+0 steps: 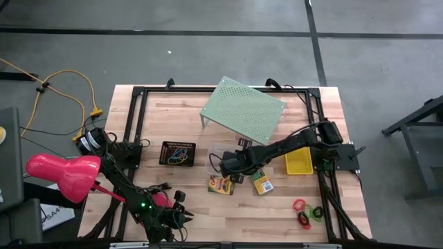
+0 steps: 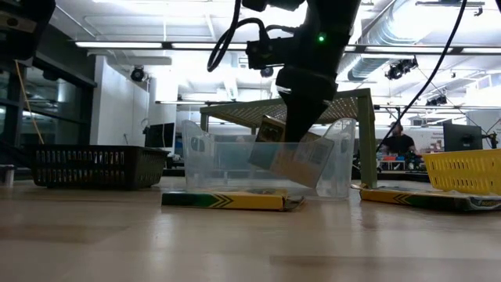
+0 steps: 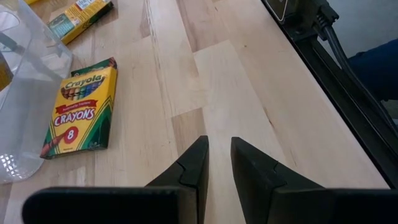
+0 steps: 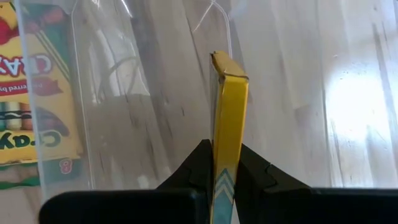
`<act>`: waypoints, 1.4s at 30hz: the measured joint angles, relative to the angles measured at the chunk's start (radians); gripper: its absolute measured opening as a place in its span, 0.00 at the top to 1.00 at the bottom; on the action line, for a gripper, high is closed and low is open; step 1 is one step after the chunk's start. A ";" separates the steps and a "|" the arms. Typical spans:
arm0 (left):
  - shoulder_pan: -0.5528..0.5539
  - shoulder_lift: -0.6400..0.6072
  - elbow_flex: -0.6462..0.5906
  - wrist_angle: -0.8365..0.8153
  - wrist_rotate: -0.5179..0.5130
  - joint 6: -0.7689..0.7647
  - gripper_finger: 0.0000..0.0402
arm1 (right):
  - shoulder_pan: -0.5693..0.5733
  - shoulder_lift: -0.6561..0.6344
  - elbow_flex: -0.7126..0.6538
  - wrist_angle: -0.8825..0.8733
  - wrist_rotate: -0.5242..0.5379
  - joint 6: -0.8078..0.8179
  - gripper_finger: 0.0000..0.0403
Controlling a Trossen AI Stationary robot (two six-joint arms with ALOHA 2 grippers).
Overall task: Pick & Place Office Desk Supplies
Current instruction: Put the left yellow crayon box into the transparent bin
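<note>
Crayon box (image 4: 227, 134), light stiff card, sits clamped edge-on across its thin faces between right gripper (image 4: 225, 163) fingers, clear tub (image 4: 149, 93) directly beneath.

The left wrist view gives the clearest print: a crayon box (image 3: 81, 106) lying flat on the worktop (image 3: 230, 93) reads "Crayola" in an arc, "CRAYONS" on a red band below it, and the numeral "8" in a red spot. A second box (image 3: 79, 17) farther off carries a label too small to make out. In the right wrist view, a crayon box (image 4: 28, 93) seen through the wall of the clear tub (image 4: 149, 93) shows part of "CRAYONS" and an "8", upside down. The other views show no legible text.
</note>
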 joint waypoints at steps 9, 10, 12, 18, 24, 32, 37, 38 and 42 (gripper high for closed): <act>0.000 0.000 0.000 0.000 0.000 0.000 0.84 | -0.001 0.000 0.000 0.039 -0.029 0.000 0.91; 0.000 0.000 0.000 0.000 0.000 0.000 0.84 | -0.001 0.000 0.000 0.042 -0.030 0.000 0.89; 0.000 0.000 0.000 0.000 0.000 0.000 0.84 | -0.001 0.000 0.000 0.045 -0.034 0.001 0.85; 0.000 0.000 0.000 0.000 0.000 0.000 0.84 | -0.001 0.000 0.000 0.046 -0.031 0.026 0.71; 0.000 0.000 0.000 0.000 0.000 0.000 0.84 | 0.000 0.000 0.000 0.078 -0.046 0.027 0.67; 0.000 0.000 0.000 0.000 0.000 0.000 0.84 | 0.009 0.000 0.000 0.204 -0.122 0.060 0.67; 0.000 0.000 0.000 0.000 0.000 0.000 0.84 | 0.021 0.000 0.000 0.206 -0.163 0.099 0.67; 0.000 0.000 0.000 0.000 0.000 0.000 0.84 | 0.024 0.000 0.000 0.207 -0.158 0.100 0.67; 0.000 0.000 0.000 0.000 0.001 -0.005 0.84 | 0.024 0.000 0.000 0.207 -0.153 0.099 0.67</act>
